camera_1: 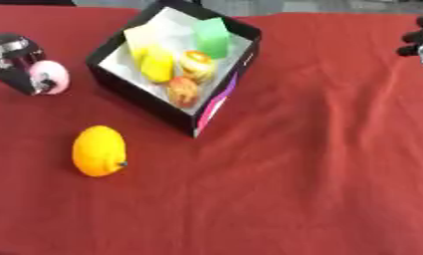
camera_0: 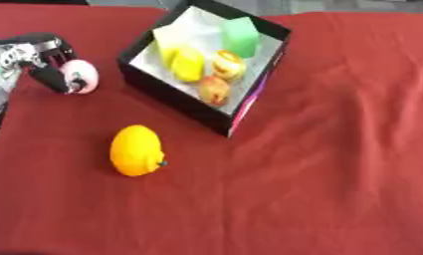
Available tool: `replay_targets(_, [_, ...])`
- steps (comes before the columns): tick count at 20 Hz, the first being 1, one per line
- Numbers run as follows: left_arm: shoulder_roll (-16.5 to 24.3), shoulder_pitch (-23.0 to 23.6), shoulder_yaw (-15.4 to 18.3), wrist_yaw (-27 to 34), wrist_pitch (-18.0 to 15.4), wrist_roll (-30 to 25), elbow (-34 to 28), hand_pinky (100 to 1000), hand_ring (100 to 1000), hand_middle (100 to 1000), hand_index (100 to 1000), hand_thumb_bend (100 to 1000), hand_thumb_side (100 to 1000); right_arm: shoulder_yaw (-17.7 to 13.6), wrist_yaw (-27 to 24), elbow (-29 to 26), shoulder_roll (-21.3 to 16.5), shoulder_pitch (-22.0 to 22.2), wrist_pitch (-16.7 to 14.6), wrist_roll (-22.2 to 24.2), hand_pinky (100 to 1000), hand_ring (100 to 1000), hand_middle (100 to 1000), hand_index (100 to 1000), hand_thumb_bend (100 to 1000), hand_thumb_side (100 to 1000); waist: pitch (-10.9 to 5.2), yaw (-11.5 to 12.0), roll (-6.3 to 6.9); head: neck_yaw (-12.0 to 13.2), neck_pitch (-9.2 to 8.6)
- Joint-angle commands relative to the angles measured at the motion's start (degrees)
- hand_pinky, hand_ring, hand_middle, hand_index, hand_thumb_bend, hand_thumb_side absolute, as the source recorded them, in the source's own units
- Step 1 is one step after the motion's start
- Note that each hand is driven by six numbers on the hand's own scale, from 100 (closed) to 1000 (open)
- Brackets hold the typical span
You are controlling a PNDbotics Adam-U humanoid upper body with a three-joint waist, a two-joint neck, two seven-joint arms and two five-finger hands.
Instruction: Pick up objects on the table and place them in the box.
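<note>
A black box (camera_0: 166, 88) lined with white paper stands at the back centre. It holds a green block (camera_0: 241, 36), yellow pieces (camera_0: 186, 63) and two round yellow-red fruits (camera_0: 214, 89). An orange-yellow fruit (camera_0: 136, 150) lies on the red cloth in front of the box. My left hand (camera_0: 49, 60) is at the far left, to the left of the box, fingers curled round a pale pink round object (camera_0: 82, 75). My right hand (camera_1: 421, 42) shows only at the right edge of the right eye view, far from the box.
The red cloth (camera_0: 336, 174) covers the whole table, with wrinkles to the right of the box. Grey floor shows beyond the table's far edge.
</note>
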Motion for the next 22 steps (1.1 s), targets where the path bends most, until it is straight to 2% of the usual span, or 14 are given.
replay_targets(1, [2.4, -2.1, -0.6, 0.4, -0.6, -0.9, -4.6, 734, 724, 649, 597, 247, 100, -0.6, 0.0, -0.6, -1.4, -0.1, -0.2, -0.1, 975, 738, 701, 838, 100, 516, -1.43, 0.1, 0.20, -0.4, 0.04])
replay_targets(5, [1.8, -5.5, -1.7, -0.4, -1.1, -1.6, -12.5, 722, 709, 635, 591, 239, 100, -0.8, -0.9, -0.9, -2.0, -0.3, -0.5, -0.3, 975, 738, 700, 837, 100, 517, -1.79, 0.1, 0.27, -0.9, 0.47])
replay_targets(8, [-2.8, -8.1, -2.1, -0.6, -0.2, 0.0, -15.9, 714, 698, 626, 585, 223, 100, -0.7, -2.0, -0.9, -2.4, -1.2, -0.4, -0.2, 975, 737, 700, 837, 100, 520, -1.97, -0.2, 0.28, -0.4, 0.96])
replay_targets(11, [-8.7, -8.9, -2.6, -2.9, 0.7, 2.0, -14.4, 711, 691, 621, 592, 227, 100, 0.0, -3.4, -0.9, -2.6, -3.2, -0.3, 0.6, 975, 739, 701, 837, 100, 521, -1.89, -1.7, 0.01, 0.7, 0.69])
replay_targets(14, [-13.5, -8.9, -1.3, -6.9, 1.7, 5.6, -11.2, 703, 681, 616, 591, 239, 100, 0.7, -4.3, -1.0, -2.7, -5.0, -0.3, 1.2, 975, 739, 701, 837, 100, 521, -1.57, -3.5, -0.34, 1.8, 0.11])
replay_targets(17, [-16.2, -9.5, 0.4, -12.6, 3.8, 10.9, -7.2, 709, 690, 630, 613, 311, 100, 1.2, -4.8, -1.0, -2.6, -6.3, -0.2, 1.8, 975, 738, 701, 837, 100, 521, -1.24, -4.9, -0.30, 3.0, -0.26])
replay_targets(18, [-16.9, -9.7, 1.0, -14.4, 4.3, 12.7, -5.9, 713, 696, 643, 645, 369, 100, 1.4, -4.8, -1.0, -2.5, -6.5, -0.1, 1.9, 975, 738, 701, 837, 100, 521, -1.15, -5.2, -0.25, 3.3, -0.38])
replay_targets(19, [-17.3, -9.9, 1.5, -15.6, 4.4, 14.2, -4.9, 751, 738, 710, 784, 524, 192, 1.5, -4.8, -1.0, -2.5, -6.6, 0.0, 2.1, 975, 738, 701, 837, 100, 520, -1.08, -5.4, -0.21, 3.4, -0.45])
replay_targets(21, [-17.6, -10.1, 1.8, -17.1, 4.1, 16.3, -4.4, 795, 785, 767, 884, 655, 345, 1.4, -4.6, -1.0, -2.4, -6.4, 0.0, 2.1, 975, 738, 701, 837, 100, 527, -1.02, -5.5, -0.12, 3.4, -0.47])
replay_targets(22, [-17.4, -10.2, 1.7, -17.6, 3.9, 16.7, -4.4, 798, 788, 770, 901, 693, 389, 1.4, -4.4, -1.0, -2.4, -6.3, 0.0, 2.0, 975, 738, 701, 837, 100, 520, -1.04, -5.5, -0.06, 3.3, -0.48])
